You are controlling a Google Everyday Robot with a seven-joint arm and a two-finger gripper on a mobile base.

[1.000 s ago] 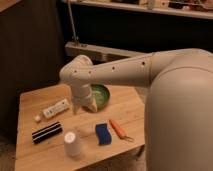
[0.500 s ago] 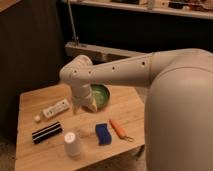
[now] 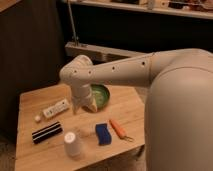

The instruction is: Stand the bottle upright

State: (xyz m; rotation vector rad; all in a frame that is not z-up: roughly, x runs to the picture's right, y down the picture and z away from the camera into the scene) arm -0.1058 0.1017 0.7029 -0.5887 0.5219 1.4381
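The bottle point(image 3: 56, 108) is small and pale with a white label, and it lies on its side on the left part of the wooden table point(image 3: 35, 97). My gripper point(image 3: 83, 106) hangs from the white arm just to the right of it, pointing down well above the tabletop. Its fingers stand open with nothing between them, a short gap away from the bottle. The arm comes in from the large white body at the right and hides part of the table behind it.
A green bowl point(image 3: 101, 95) sits right behind the gripper. In front lie a black block with white stripes point(image 3: 47, 132), a white paper cup point(image 3: 74, 145), a blue sponge point(image 3: 103, 134) and an orange tool point(image 3: 119, 129). A small white piece point(image 3: 37, 118) lies left of the bottle.
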